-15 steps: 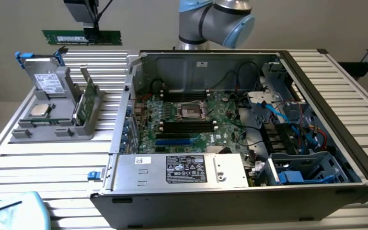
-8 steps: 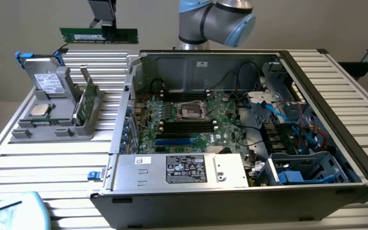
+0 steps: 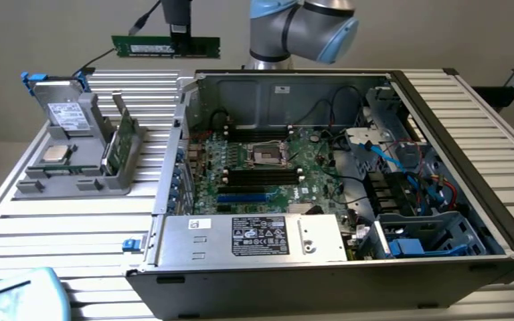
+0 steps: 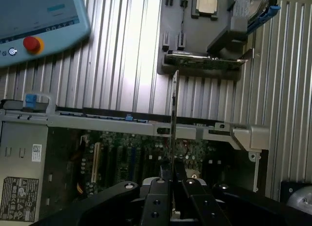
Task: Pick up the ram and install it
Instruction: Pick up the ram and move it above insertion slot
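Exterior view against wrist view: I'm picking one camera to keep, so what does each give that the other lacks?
Exterior view: the blue-grey robot arm and the long green ram stick broadside, held in the air. Wrist view: the ram stick edge-on as a thin line, plus a round red button. Both: the black gripper shut on the ram stick, the open black computer case, the square silver processor chip.

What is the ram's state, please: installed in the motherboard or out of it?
Out: the hand holds the ram in the air, well clear of the motherboard in the open case.
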{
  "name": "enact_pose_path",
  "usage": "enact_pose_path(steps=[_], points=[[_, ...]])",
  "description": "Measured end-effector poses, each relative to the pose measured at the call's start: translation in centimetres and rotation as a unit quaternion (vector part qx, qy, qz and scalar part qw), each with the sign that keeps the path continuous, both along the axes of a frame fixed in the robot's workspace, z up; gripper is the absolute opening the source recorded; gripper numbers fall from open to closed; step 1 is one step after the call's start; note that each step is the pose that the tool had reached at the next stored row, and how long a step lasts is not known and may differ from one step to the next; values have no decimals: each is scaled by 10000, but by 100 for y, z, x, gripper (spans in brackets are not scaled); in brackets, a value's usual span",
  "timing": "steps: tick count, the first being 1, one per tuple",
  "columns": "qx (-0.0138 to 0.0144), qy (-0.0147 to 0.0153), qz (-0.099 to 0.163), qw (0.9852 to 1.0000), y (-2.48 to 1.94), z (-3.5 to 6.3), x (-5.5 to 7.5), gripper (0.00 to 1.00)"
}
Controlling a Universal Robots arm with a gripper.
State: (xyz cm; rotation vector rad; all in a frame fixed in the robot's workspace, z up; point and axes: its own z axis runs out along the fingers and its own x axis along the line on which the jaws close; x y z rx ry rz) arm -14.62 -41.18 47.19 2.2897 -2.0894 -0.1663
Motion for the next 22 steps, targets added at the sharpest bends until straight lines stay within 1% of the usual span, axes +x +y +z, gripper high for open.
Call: enact_pose_path(steps=[15, 22], points=[[0, 28, 1, 10000, -44, 84, 683, 14], [1, 31, 0, 10000, -51, 104, 1000, 14]])
